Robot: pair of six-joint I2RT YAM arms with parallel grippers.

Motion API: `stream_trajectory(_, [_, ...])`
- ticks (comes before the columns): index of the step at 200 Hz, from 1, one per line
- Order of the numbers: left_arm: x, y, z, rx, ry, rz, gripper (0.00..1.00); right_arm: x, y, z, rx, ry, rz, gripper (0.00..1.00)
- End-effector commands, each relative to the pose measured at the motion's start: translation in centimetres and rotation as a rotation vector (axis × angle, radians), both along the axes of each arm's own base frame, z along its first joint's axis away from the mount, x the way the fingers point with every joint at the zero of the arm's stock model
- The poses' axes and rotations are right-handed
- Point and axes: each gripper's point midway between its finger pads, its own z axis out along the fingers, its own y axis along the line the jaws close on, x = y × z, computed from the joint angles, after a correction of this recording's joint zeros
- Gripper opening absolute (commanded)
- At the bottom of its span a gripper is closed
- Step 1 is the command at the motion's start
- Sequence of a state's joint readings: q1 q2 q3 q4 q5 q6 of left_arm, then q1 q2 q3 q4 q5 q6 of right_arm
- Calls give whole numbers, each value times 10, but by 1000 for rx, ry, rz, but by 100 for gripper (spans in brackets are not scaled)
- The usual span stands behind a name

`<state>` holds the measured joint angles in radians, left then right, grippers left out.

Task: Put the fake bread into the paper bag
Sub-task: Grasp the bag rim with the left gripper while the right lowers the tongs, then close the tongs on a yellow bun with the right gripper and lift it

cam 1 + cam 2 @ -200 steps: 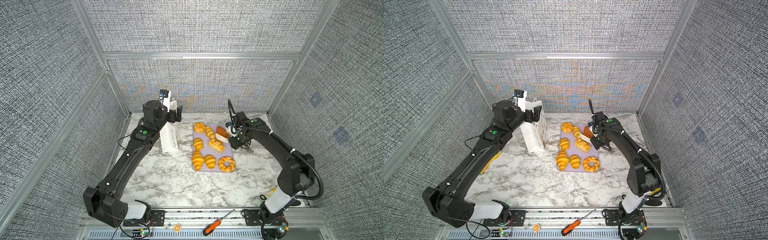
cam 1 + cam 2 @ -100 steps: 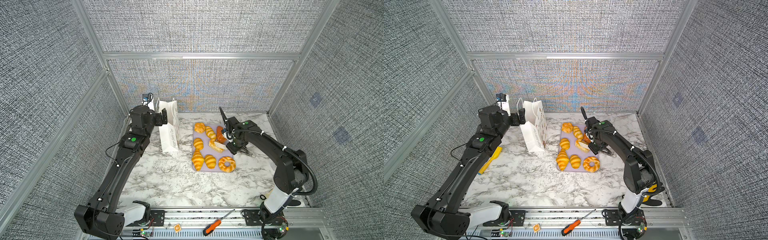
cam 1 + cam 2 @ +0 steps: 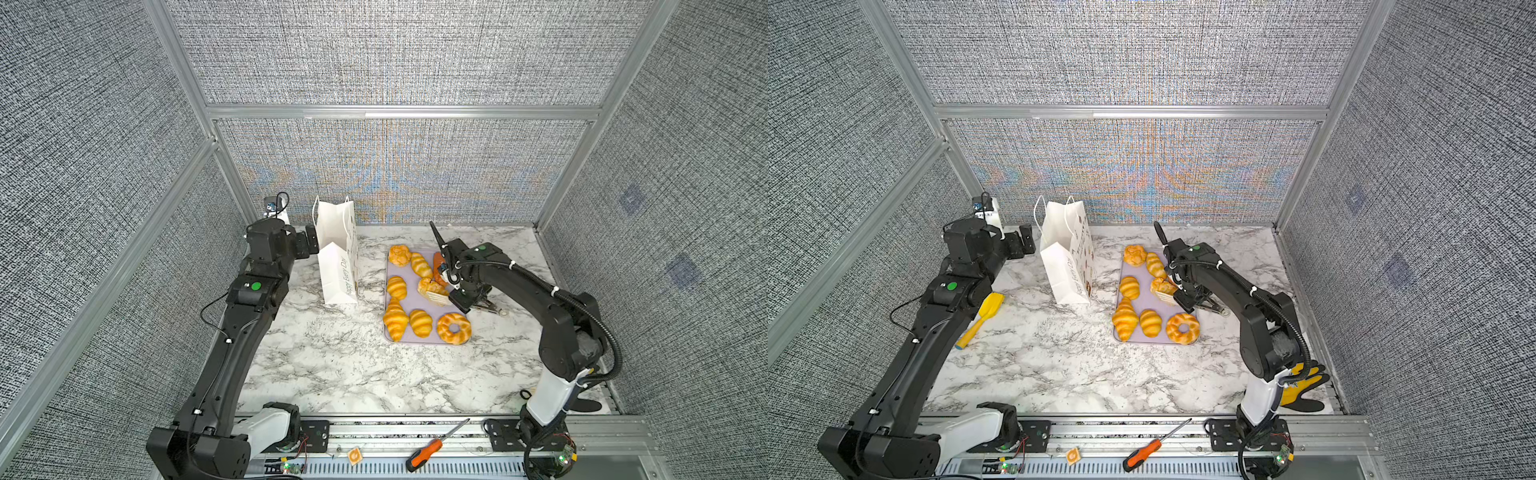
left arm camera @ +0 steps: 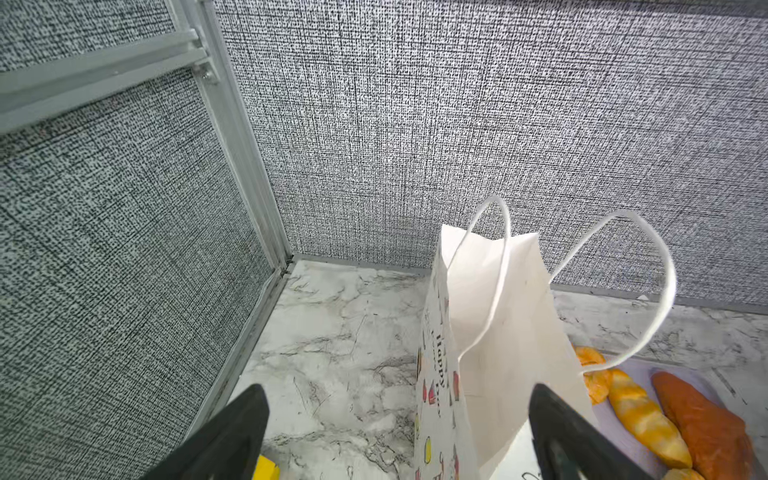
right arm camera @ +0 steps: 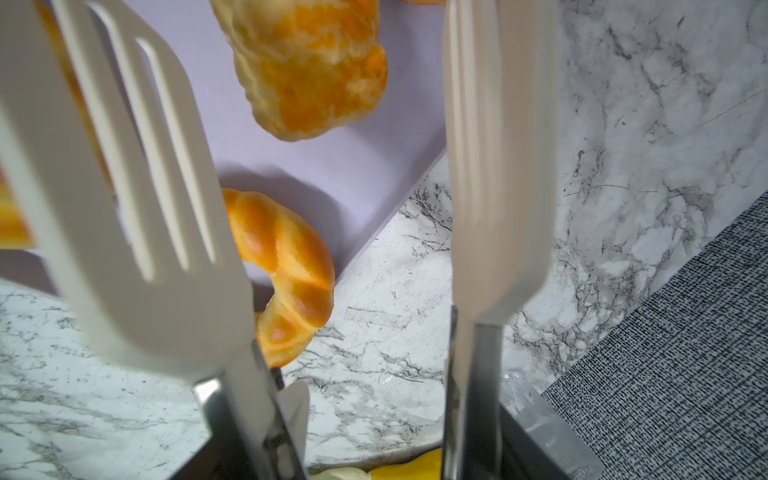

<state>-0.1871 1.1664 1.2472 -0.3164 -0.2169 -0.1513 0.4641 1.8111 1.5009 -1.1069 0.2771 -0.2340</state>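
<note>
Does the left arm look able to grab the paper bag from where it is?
Probably yes. The left arm holds its jaws wide open right beside the top of the paper bag, with nothing between them.

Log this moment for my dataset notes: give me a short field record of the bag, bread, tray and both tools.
paper bag: upright, standing left of the lilac tray
fake bread: eight pieces, all on the tray
left tool: open, empty, beside the bag
right tool: shut on tongs, blades apart at the rectangular puff
</note>
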Motion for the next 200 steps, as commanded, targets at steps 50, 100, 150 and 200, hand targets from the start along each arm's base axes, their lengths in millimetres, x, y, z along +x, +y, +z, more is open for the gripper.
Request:
stream_trajectory(50, [-5, 4, -12, 3, 33, -1, 99, -5, 4, -10, 6, 63, 16, 65])
stream_trajectory(100, [-6, 6, -18, 6, 50, 2, 99, -2, 6, -18, -2, 86, 14, 65])
stream_trajectory(150, [-6, 7, -18, 3, 49, -5, 99, 3, 5, -21, -1, 84, 0, 65])
stream_trajectory(200, [-5, -8, -21, -13, 59, -92, 99, -3, 10, -27, 23, 133, -6, 62])
